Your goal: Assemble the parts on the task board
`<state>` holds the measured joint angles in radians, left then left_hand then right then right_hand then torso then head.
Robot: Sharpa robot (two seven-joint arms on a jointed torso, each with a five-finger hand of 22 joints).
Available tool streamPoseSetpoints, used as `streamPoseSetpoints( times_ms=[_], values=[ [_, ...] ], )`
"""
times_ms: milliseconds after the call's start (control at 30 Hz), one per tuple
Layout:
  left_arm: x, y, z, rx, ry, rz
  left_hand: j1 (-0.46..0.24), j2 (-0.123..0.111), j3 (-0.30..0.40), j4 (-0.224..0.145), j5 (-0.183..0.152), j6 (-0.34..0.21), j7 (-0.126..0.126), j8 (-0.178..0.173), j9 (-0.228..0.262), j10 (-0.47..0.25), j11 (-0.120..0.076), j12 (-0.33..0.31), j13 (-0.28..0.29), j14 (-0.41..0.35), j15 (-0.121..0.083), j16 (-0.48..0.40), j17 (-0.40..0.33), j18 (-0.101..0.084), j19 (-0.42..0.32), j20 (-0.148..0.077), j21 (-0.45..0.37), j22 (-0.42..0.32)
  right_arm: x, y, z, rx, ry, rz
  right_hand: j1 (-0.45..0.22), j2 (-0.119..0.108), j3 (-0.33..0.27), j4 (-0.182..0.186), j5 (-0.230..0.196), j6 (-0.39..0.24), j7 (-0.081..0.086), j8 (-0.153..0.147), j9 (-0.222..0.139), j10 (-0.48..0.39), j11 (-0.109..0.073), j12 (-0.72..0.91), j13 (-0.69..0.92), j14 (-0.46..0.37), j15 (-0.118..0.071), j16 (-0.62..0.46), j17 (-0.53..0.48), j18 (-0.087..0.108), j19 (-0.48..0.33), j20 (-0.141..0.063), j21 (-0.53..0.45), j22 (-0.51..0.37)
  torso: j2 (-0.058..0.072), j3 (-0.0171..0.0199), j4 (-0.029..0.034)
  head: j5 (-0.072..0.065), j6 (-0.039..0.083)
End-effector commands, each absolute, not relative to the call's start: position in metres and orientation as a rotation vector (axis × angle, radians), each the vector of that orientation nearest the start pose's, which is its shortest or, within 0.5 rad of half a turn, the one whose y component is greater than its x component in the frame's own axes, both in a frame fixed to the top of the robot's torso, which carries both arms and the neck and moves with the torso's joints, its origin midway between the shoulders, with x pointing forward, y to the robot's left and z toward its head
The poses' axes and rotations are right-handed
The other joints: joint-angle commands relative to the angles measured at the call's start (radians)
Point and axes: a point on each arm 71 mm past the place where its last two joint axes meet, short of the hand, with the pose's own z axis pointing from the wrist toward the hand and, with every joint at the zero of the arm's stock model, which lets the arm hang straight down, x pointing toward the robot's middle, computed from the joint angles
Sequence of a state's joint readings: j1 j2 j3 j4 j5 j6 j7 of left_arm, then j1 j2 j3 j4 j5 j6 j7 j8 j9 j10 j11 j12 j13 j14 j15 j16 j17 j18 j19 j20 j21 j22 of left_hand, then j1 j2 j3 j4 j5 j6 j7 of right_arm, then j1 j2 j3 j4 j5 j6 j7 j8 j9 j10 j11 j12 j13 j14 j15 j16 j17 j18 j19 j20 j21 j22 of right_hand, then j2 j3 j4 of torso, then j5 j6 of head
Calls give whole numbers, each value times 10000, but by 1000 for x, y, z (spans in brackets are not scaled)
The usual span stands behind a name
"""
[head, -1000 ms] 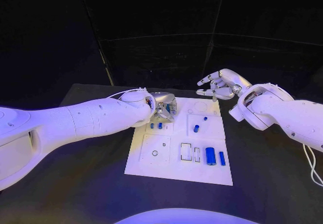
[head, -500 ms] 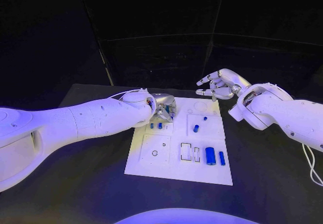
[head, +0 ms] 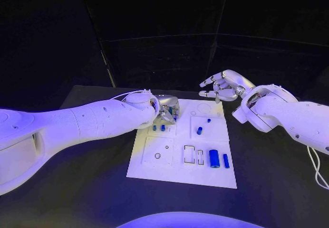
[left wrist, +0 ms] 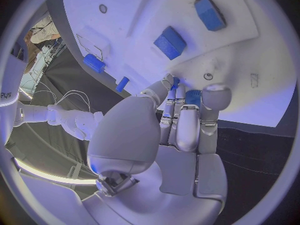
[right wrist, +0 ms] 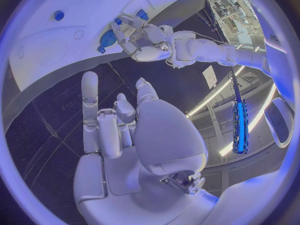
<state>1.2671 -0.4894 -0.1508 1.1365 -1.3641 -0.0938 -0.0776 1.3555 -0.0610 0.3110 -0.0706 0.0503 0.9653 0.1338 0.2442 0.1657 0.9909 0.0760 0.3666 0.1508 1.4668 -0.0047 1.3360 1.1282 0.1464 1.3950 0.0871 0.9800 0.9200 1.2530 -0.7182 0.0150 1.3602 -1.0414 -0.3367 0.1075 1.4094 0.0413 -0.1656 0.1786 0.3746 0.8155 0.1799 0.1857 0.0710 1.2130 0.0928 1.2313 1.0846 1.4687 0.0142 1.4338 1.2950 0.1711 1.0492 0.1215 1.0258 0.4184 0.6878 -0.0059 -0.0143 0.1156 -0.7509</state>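
Blue part [left wrist: 191, 96] pinched in left hand [head: 167, 107] fingertips over the task board [head: 171, 166] far-left corner, so lower it straight and release only once seated; right hand [head: 223, 86] hovers beyond the far edge, fingers apart, holding nothing

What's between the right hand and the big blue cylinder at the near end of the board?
In the head view, two small blue parts lie between the right hand and the large blue cylinder.

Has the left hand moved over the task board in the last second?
No. The left hand sits at the same far-left corner of the task board, just above the same two small blue parts.
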Motion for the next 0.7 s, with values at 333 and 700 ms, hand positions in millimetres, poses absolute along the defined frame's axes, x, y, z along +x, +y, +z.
streamPoseSetpoints(
  times_ms=[333, 700],
  values=[
    [540, 128, -229, 2896, 19728, -5657, 166, 190, 529, -138, -28, 397, -27, -127, -113, 688, -106, -104, -188, 201, -147, 52, -35, -248, 240, -59, 576, 597, 528, -180, -141, 1270, 15549, 9916, 20, 87, -7, 24, 26, -80, 5, 44, -5, -36, -13, 23, 10, 343, -18, 2, 11, 142, 48, -36, -45, -14, -5, -5, 10, 0, -10],
    [536, 130, -223, 2748, 19007, -6106, 105, 109, 1086, -345, -29, 672, 12, -319, -244, 1057, -101, -462, -426, 205, -154, 13, -160, -306, 299, -93, 824, 885, 528, -181, -141, 1265, 15536, 9917, 44, 105, -4, 26, 34, -83, 5, 53, -5, -28, -13, 35, 18, 345, -18, 5, 15, 142, 50, -37, -46, -15, -6, -10, 23, -53, 61]
  ],
)
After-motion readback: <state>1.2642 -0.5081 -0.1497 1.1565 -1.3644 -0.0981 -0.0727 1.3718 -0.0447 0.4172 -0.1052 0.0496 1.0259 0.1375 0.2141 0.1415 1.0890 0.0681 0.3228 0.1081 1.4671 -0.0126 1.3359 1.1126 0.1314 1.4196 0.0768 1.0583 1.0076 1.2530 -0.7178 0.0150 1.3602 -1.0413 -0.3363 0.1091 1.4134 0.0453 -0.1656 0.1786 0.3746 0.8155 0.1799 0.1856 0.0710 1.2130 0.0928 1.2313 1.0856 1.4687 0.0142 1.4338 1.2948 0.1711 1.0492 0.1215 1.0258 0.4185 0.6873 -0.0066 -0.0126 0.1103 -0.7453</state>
